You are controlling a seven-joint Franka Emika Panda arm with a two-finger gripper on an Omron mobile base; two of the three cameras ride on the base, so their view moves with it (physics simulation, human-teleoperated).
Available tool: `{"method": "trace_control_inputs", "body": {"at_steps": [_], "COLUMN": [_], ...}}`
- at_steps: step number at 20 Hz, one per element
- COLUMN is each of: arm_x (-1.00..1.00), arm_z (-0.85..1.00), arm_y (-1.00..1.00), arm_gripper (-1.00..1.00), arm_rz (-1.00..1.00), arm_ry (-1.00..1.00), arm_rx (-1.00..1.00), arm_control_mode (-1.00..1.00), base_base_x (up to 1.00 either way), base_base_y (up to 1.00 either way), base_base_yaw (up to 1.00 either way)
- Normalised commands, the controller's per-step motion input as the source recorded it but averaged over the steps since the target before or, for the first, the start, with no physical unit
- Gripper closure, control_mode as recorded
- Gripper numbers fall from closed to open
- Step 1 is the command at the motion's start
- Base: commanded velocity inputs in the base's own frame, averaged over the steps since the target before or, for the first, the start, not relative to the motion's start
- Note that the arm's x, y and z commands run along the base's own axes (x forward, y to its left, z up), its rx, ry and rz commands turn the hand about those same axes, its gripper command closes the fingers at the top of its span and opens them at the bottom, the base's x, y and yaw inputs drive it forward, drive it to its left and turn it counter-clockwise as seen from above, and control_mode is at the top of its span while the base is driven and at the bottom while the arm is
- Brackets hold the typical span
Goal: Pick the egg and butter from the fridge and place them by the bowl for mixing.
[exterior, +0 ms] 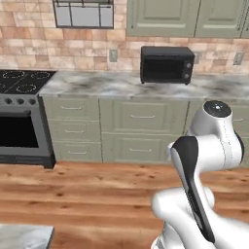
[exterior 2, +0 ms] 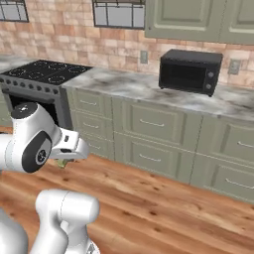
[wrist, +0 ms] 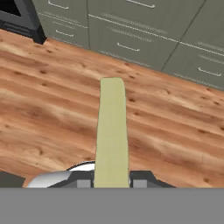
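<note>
Your gripper is clamped shut on the butter, a flat, pale yellow-green stick with rounded corners that juts straight out from between the dark fingertips, hanging over the glossy wood-plank floor. Ahead of you run sage-green drawer fronts with slim metal pulls under a grey-veined marble counter. A boxy black toaster oven sits on it, against a brick wall.

One butter stick (pale yellow-green), one black toaster oven, one stove, two windows
</note>
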Motion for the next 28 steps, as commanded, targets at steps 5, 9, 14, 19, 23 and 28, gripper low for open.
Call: {"method": "trace_control_inputs", "body": {"at_steps": [5,9,14,19,23,28], "arm_x": [0.00,0.00,0.00,0.00,0.00,0.00], "arm_z": [0.00,0.00,0.00,0.00,0.00,0.00], "arm_y": [0.00,0.00,0.00,0.00,0.00,0.00], "arm_gripper": [1.00,1.00,1.00,1.00,1.00,1.00], "arm_rz": [0.00,0.00,0.00,0.00,0.00,0.00], "arm_ry": [0.00,0.00,0.00,0.00,0.00,0.00], "arm_rx": [0.00,0.00,0.00,0.00,0.00,0.00], "arm_control_mode": [1.00,1.00,1.00,1.00,1.00,1.00], "base_base_x": [0.73,0.86,0.89,0.78,0.74,0.67], "base_base_y": [0.19,0.09,0.08,0.06,0.09,0.12], "base_base_yaw": [0.36,0.31,0.27,0.35,0.32,0.36]}}
